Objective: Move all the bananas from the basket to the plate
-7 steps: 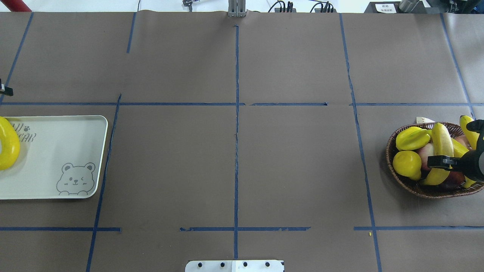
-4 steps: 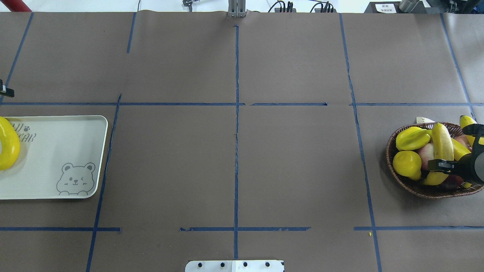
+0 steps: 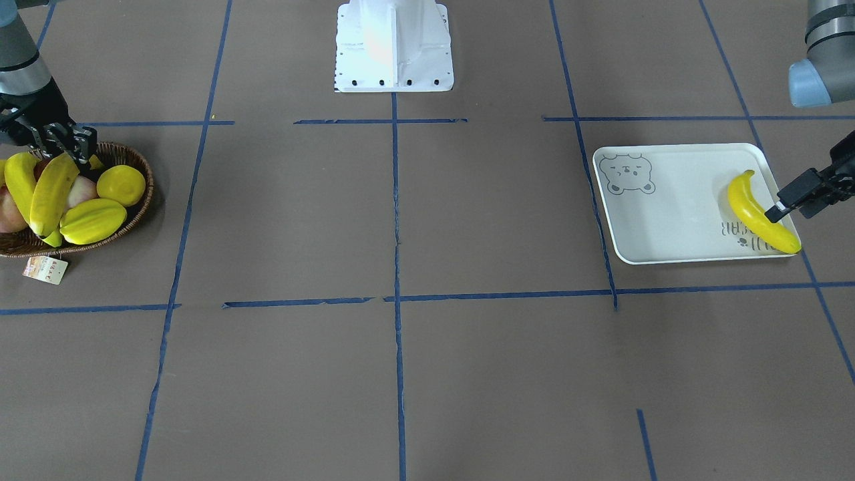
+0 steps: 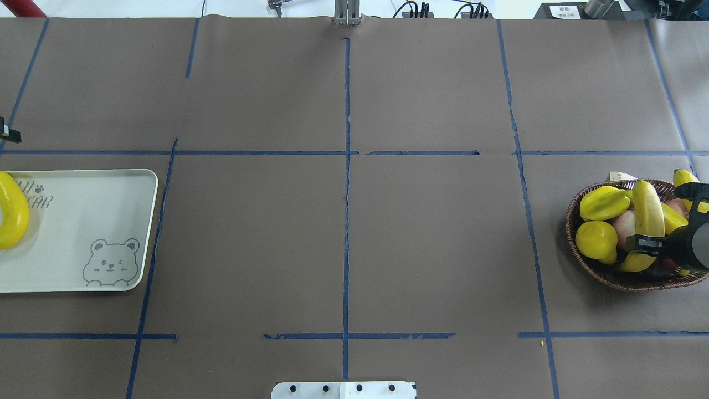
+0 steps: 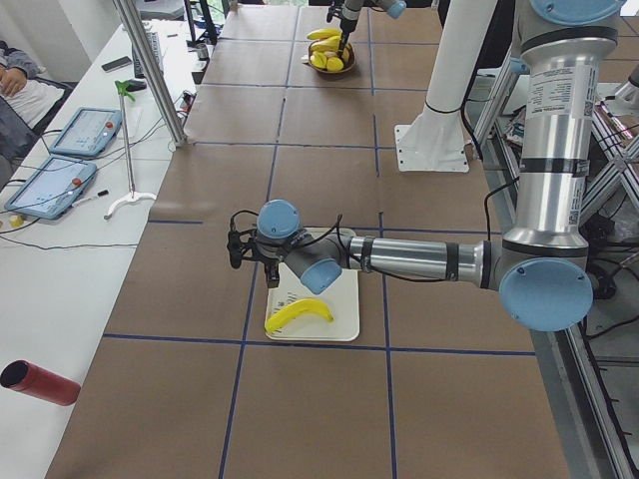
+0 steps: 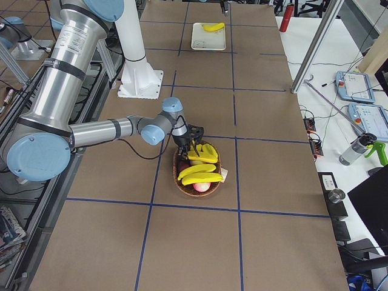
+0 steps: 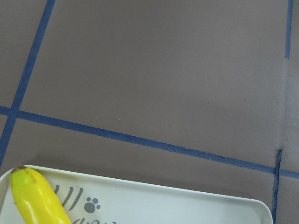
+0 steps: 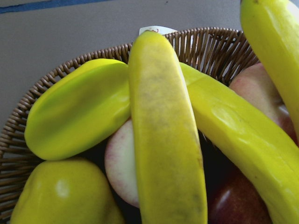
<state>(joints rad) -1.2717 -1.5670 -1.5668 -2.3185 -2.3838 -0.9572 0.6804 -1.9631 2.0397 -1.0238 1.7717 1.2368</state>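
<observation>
Three bananas lie in the wicker basket (image 4: 569, 227): a middle one (image 4: 648, 208), one under it (image 4: 673, 219) and one at the far rim (image 4: 684, 180). My right gripper (image 4: 664, 217) is closing, low in the basket, its fingers on either side of the bananas (image 3: 53, 190). The right wrist view shows the middle banana (image 8: 163, 140) close up. One banana (image 3: 758, 214) lies on the plate (image 3: 668, 207) by the lettering. My left gripper (image 3: 801, 197) is open and empty beside that end of the plate (image 4: 83, 221).
A yellow starfruit (image 4: 604, 202), a lemon (image 4: 595, 239) and reddish round fruit also sit in the basket. A paper tag (image 3: 45, 268) hangs off its rim. The robot's base plate (image 3: 394, 47) stands at the table's middle edge.
My right gripper has sunk lower into the basket, its fingers now closing around the bananas. The left gripper has barely moved.
</observation>
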